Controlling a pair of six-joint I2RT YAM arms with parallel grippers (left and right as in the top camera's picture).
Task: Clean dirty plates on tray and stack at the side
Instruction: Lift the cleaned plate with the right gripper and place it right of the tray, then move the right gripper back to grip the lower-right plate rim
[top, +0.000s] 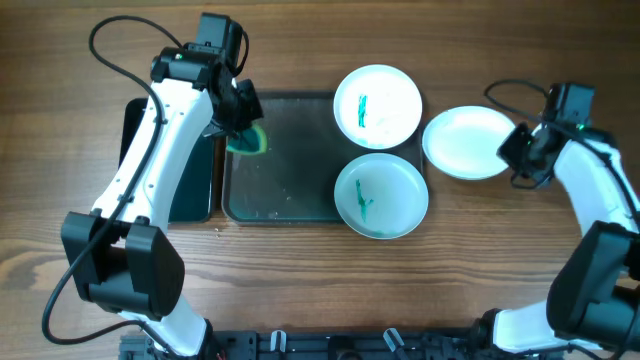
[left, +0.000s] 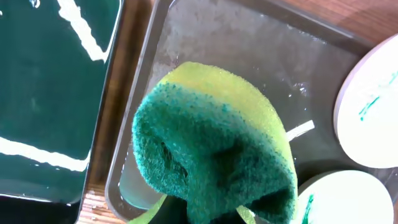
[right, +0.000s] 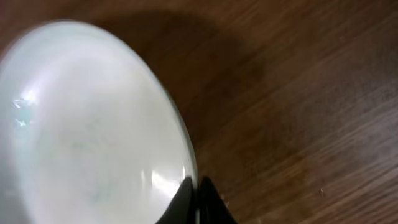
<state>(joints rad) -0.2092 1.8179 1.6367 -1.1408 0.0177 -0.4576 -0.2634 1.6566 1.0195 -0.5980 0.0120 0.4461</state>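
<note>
My left gripper (top: 238, 125) pinches the green-and-yellow sponge (left: 211, 149) over the left end of the tray (top: 290, 200). My right gripper (top: 518, 152) pinches the rim of the white plate (top: 465, 142) right of the tray.

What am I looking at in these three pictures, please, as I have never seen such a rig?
These are two robot arms at a wooden table. One picture looks down from above; the other two come from wrist cameras. The left end effector holds a green-and-yellow sponge over the grey tray. An upper smeared plate and a lower smeared plate sit at its right end. The right end effector seems to pinch the rim of a clean white plate beside the tray. A small black tray lies far left.
</note>
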